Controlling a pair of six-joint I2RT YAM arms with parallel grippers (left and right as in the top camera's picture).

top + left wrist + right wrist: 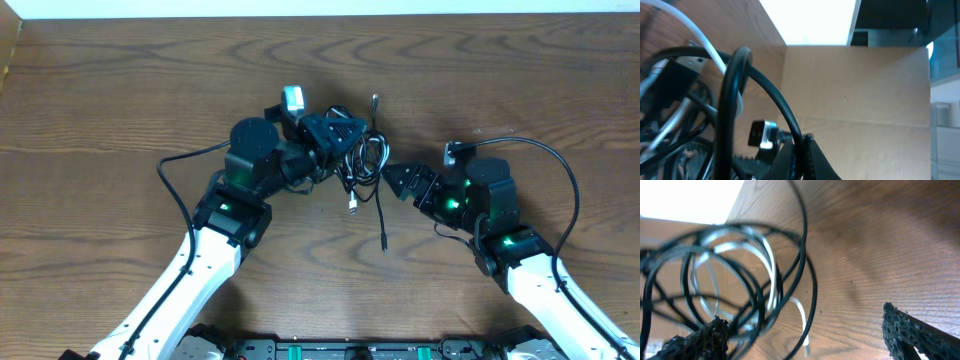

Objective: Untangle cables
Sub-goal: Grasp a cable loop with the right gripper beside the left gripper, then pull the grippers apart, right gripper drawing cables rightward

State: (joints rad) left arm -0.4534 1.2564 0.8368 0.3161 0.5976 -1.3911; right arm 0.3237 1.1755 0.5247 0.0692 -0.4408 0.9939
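Right against my left wrist's lens, a glossy black cord loop (732, 100) and one thin white cord (695, 30) crossed the view. Both belonged to the tangle of thin flexible cables (362, 155), mostly black with a single white one. Just behind them sat a small black plug with a silver collar (762, 135). My left gripper (340, 132) was clamped shut on that bundle, a black strand running down beside its dark finger.

My right gripper (805, 335) stood spread wide and held nothing. Its two toothed black fingers (905, 330) sat at opposite sides of its wrist view. The cable loops hung in front of the finger on the left of that view, and I could not tell if they touched it.

From above, both of my arms met at the middle of the brown wood-grain table (120, 90), the right gripper just beside the tangle. I counted three loose ends. One short plug end (375, 100) pointed toward the far edge, while a pale-tipped plug (353, 207) and a long black tail (384, 243) trailed back toward me. How many cables made up the knot I could not tell. Two thicker black arm cords (175, 190) arched out from my arms, one on each.

Bare wood lay to either side and beyond the tangle, up to the far edge. Past the table stood a plain cardboard wall (865, 90).
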